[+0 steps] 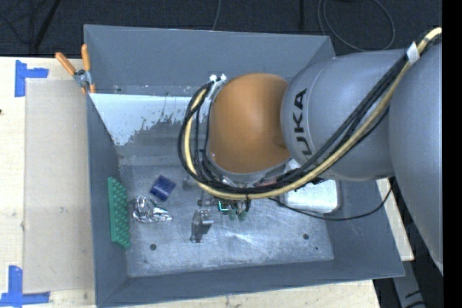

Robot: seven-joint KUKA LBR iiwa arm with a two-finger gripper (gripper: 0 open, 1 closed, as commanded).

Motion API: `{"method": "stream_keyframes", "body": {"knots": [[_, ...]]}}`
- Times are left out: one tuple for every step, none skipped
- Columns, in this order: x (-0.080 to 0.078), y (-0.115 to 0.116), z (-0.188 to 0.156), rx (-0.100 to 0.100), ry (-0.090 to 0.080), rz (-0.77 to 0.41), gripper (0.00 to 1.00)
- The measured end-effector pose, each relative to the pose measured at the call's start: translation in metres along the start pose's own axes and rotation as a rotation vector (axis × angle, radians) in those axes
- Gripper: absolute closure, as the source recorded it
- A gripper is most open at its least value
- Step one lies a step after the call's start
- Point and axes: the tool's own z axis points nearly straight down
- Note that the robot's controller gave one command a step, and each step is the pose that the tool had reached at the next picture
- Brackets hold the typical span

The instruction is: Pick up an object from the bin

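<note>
My gripper (201, 224) hangs low over the bin floor near the middle front, below the orange cover on the wrist. Nothing shows in its grasp. A crumpled silver foil-like thing (149, 211) lies just to its left on the floor. A small blue block (162, 187) sits a little farther back and left of the gripper. Both are apart from the gripper.
A long green studded strip (118, 211) lies along the bin's left wall. A flat white thing (315, 197) lies at the right, partly under the arm. The arm and its cables cover the bin's middle and right.
</note>
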Motion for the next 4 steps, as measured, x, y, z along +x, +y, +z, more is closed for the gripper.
{"method": "stream_keyframes", "body": {"knots": [[-0.059,0.042,0.079,0.0,-0.005,-0.16,0.0],[-0.035,0.08,0.093,-0.001,-0.007,-0.352,0.0],[-0.037,0.079,0.091,-0.003,-0.011,-0.346,1.0],[-0.005,0.046,-0.048,-0.001,-0.01,-0.361,1.0]]}}
